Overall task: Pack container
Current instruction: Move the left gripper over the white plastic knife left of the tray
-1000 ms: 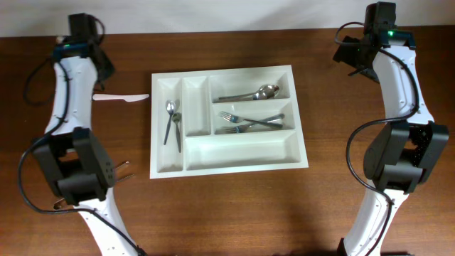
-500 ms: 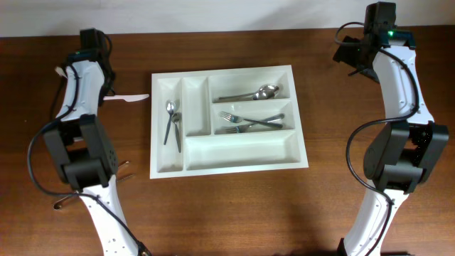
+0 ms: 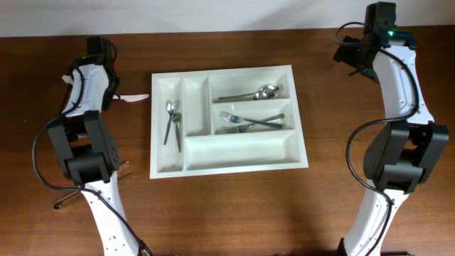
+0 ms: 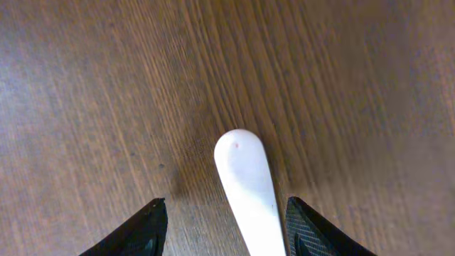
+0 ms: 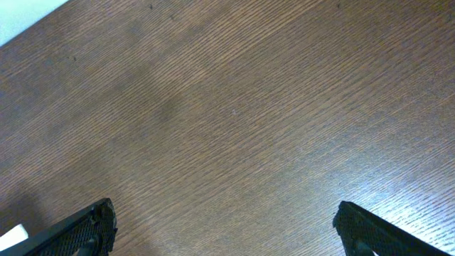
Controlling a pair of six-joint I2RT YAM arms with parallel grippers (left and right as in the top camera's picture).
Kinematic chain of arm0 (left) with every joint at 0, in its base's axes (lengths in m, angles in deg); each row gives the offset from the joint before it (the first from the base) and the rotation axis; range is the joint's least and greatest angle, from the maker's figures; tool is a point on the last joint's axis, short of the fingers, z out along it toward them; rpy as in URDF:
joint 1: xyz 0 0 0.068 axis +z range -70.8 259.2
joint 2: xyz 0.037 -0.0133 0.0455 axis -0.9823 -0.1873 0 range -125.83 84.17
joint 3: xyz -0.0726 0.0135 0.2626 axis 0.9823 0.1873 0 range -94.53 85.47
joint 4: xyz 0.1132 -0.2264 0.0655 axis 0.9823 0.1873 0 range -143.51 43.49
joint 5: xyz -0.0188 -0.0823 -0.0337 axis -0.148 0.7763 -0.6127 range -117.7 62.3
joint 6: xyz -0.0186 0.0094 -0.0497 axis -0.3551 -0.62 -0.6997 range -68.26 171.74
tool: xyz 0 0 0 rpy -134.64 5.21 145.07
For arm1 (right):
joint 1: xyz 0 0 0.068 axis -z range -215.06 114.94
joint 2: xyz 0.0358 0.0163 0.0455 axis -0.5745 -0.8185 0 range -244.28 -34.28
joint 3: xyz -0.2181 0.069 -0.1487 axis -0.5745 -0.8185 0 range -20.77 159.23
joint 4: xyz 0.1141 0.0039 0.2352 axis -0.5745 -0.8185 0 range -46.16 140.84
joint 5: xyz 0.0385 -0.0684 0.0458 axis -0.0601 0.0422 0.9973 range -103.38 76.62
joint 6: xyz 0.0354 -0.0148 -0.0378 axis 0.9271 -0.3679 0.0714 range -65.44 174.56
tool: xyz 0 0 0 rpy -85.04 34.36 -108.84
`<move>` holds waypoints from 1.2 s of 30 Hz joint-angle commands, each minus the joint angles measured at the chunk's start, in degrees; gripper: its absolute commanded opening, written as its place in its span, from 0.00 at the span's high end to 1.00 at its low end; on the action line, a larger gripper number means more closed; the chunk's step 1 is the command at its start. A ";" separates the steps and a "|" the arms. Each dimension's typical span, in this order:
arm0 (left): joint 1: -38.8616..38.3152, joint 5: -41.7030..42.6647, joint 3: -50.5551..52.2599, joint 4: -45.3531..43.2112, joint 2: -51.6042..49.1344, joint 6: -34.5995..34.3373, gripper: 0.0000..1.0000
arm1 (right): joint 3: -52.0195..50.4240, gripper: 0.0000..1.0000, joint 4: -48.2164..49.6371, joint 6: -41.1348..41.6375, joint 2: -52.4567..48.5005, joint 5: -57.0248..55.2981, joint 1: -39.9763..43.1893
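Observation:
The container (image 3: pixel 299 121) is a white five-compartment tray in the middle of the table. Two spoons (image 3: pixel 172 121) lie in a narrow upright compartment, spoons (image 3: pixel 256 92) in the top long one and forks (image 3: pixel 252 122) in the middle one. The bottom long one holds nothing. A white plastic knife (image 3: pixel 134 97) lies left of the tray. My left gripper (image 3: pixel 106 91) is open and low over its handle end. In the left wrist view that rounded white end (image 4: pixel 245 178) lies between my open fingers (image 4: pixel 224 227). My right gripper (image 3: pixel 361 55) is open over bare wood (image 5: pixel 224 227).
A thin metal piece (image 3: pixel 124 169) shows beside the left arm's base, partly hidden. The table's far edge runs close behind both wrists. Bare wood lies right of the tray and in front of it.
My left arm has swung from the far left corner toward the tray and come down over the white knife's handle. The right arm has not moved.

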 commanded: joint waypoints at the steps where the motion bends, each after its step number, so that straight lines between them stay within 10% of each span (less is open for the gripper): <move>1: -0.02 1.73 -0.46 -0.15 -2.89 -0.74 0.45 | 0.92 0.01 0.00 0.09 -0.94 -0.11 0.04; 14: -0.02 5.88 -0.44 2.27 -4.63 -0.70 0.86 | 0.92 0.01 0.00 0.09 -0.94 -0.11 0.02; 32: 1.55 9.16 -0.44 13.16 -4.63 -0.70 0.66 | 0.92 0.01 0.00 0.09 -0.94 -0.11 0.02; 36: 2.40 9.40 -0.44 13.35 -4.63 -0.70 0.87 | 0.92 0.01 0.00 0.09 -0.94 -0.11 0.02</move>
